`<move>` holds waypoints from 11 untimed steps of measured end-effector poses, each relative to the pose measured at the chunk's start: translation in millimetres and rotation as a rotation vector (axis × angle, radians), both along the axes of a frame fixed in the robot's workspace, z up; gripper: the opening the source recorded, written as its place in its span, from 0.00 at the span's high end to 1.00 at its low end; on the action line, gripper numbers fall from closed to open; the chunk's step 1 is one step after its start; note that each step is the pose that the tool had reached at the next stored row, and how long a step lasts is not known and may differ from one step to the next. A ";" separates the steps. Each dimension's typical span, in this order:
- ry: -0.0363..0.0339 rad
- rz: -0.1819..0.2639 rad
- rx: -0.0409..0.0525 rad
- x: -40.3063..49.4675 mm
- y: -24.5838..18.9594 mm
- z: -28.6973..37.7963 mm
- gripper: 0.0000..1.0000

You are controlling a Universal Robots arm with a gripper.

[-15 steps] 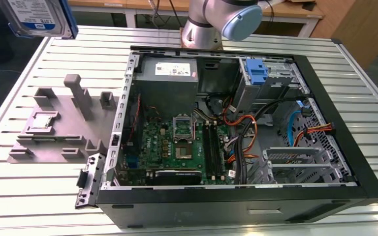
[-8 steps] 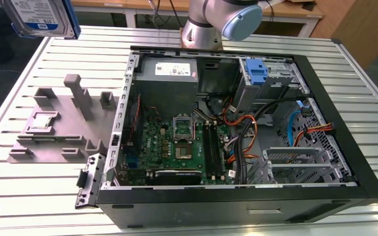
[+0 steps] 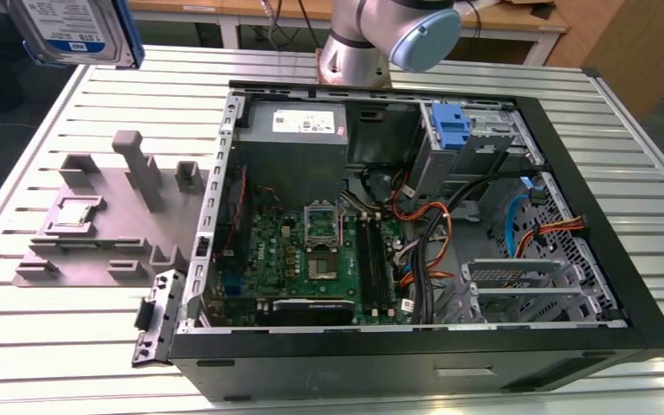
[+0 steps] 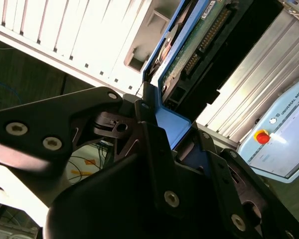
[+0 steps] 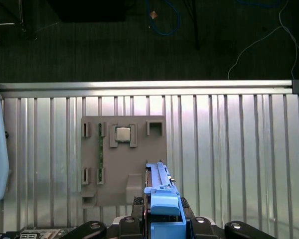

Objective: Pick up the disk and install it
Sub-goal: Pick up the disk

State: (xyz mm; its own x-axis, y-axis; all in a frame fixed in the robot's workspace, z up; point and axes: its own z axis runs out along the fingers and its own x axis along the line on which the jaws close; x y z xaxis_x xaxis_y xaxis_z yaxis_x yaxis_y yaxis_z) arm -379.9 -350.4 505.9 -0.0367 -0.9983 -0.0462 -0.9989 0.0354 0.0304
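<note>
We hold the disk above the table.
Our gripper (image 4: 160,128) pinches the disk (image 5: 162,199) by its blue carrier, and the drive juts straight out beyond the fingers. Below it lies the grey jig (image 5: 139,154) on the slatted table (image 5: 229,149). The open case (image 3: 424,359) stands well off toward the exterior view's right.

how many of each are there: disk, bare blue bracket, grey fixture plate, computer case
disk: 1
bare blue bracket: 1
grey fixture plate: 1
computer case: 1
total: 4
</note>
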 end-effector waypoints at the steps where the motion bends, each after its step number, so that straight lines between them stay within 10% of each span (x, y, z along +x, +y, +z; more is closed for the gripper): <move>1: 0.0000 0.000 0.0000 0.2 0.0 0.0 0.63; 11: 0.0001 0.000 0.0000 2.6 0.0 0.0 0.63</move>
